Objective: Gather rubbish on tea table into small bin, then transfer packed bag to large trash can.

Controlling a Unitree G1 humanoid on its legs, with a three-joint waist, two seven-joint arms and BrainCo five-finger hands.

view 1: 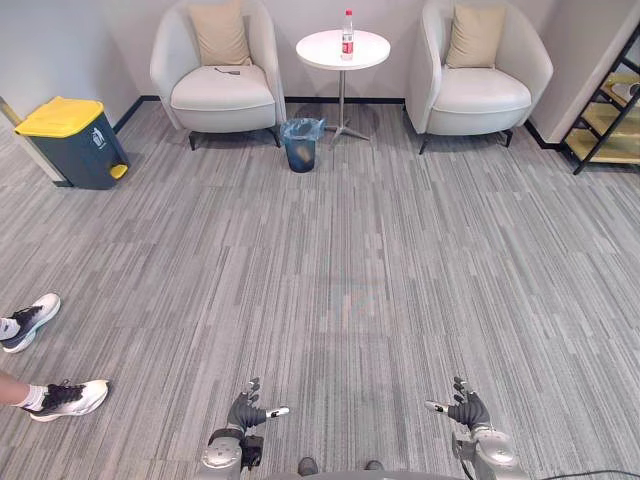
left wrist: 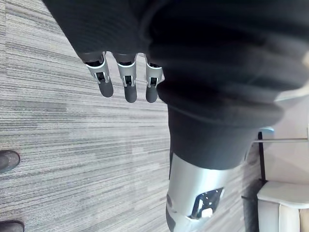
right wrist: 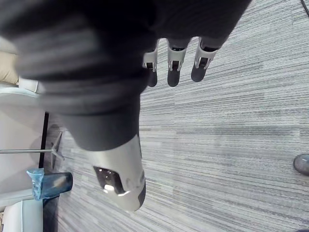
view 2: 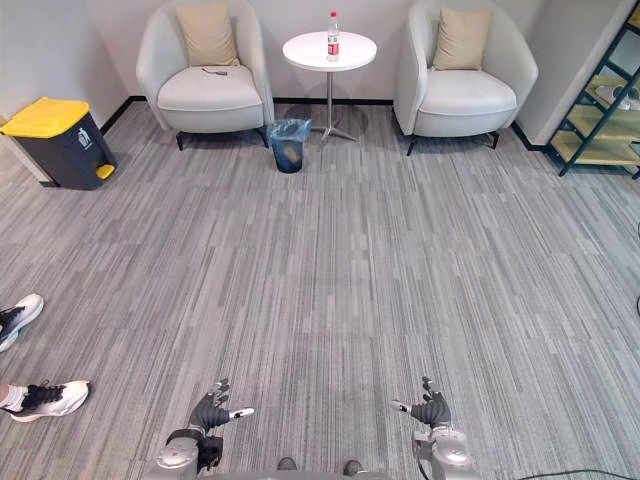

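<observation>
Left hand (view 1: 244, 412) and right hand (view 1: 468, 410) hang low and empty, fingers straight and apart, because the 1 bottle (view 1: 347, 35) stands upright on the tea table (view 1: 322, 52) far across the carpet (view 1: 340, 280), with the small bin (view 1: 301, 143) near its base.

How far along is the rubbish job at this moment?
Nothing looks done: the bottle stands upright on the tea table, and the small bin with its blue bag stands beside it on the carpet. Nothing in hand: the left hand and right hand are open and empty, far back from the table. Left: binning the bottle, then carrying the bag to the yellow-lidded large trash can.
</observation>
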